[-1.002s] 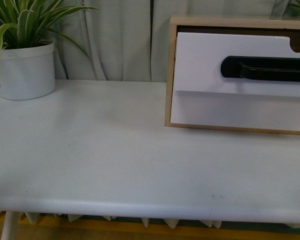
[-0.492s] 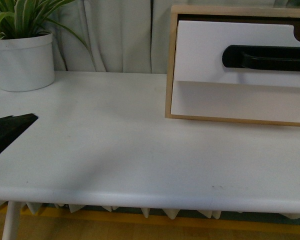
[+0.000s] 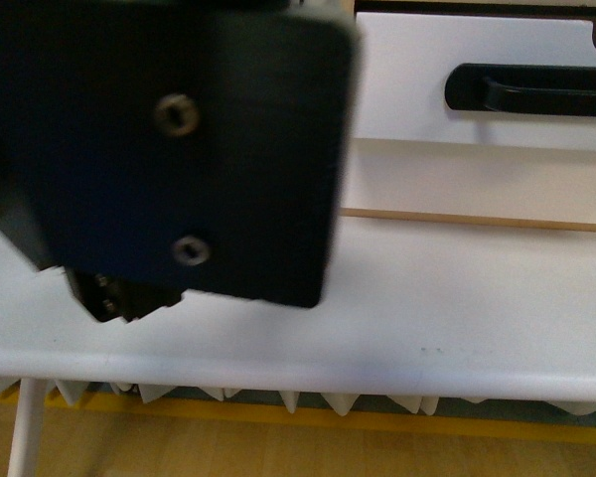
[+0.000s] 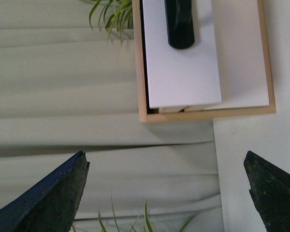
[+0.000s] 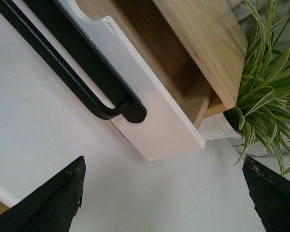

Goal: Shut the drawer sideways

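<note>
The drawer is a white front with a long black bar handle, set in a light-wood box at the table's back right. In the right wrist view the drawer stands pulled out of the box, its wooden inside showing behind the handle. My right gripper is open over bare table, short of the drawer's end. My left gripper is open too, some way from the drawer and touching nothing. A black part of my left arm fills the left of the front view.
The white table runs to a rounded front edge. A potted spider plant stands close beside the box's far end. Pale curtains hang behind the table, and green leaves show near the box in the left wrist view.
My left arm has come in from the left and now covers the left half of the front view, hiding the plant pot. The drawer sits higher in the frame.
</note>
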### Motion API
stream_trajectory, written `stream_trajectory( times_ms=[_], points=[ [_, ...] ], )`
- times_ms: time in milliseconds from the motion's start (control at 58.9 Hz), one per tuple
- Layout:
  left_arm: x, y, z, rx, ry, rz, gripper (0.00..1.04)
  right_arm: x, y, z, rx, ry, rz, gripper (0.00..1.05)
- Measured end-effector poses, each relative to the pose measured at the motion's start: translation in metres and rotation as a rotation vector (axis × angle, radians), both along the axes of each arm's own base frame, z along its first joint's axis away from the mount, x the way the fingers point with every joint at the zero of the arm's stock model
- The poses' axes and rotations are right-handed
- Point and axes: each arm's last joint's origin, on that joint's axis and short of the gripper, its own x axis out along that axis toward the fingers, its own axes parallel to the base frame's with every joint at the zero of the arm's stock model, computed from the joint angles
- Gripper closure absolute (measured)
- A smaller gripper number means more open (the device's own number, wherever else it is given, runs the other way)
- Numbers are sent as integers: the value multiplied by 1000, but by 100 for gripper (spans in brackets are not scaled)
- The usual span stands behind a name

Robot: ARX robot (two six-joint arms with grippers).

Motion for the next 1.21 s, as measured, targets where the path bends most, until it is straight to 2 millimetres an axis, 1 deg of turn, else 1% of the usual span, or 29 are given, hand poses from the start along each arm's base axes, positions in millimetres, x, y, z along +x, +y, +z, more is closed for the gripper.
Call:
stream_trajectory(
  times_ms=[238, 526, 781, 883, 1087, 1206],
  points=[
    [17, -33, 9, -20, -9, -30, 6, 9, -4, -7, -14, 17, 5, 9],
    [37, -63, 15, -17, -15, -64, 6, 15, -5, -9, -84, 5, 19, 9],
    [53, -79, 16, 6, -31, -72, 6, 19, -7, -10, -133, -1, 34, 9],
    [61, -87, 18, 10, -38, -76, 6, 24, -12, -7, -137, -12, 21, 9],
    [71, -96, 20, 27, -44, -78, 6, 31, -19, -3, -132, -11, 9, 9],
    [77, -101, 22, 31, -48, -77, 6, 39, -24, -2, -129, -3, 2, 9]
  ],
)
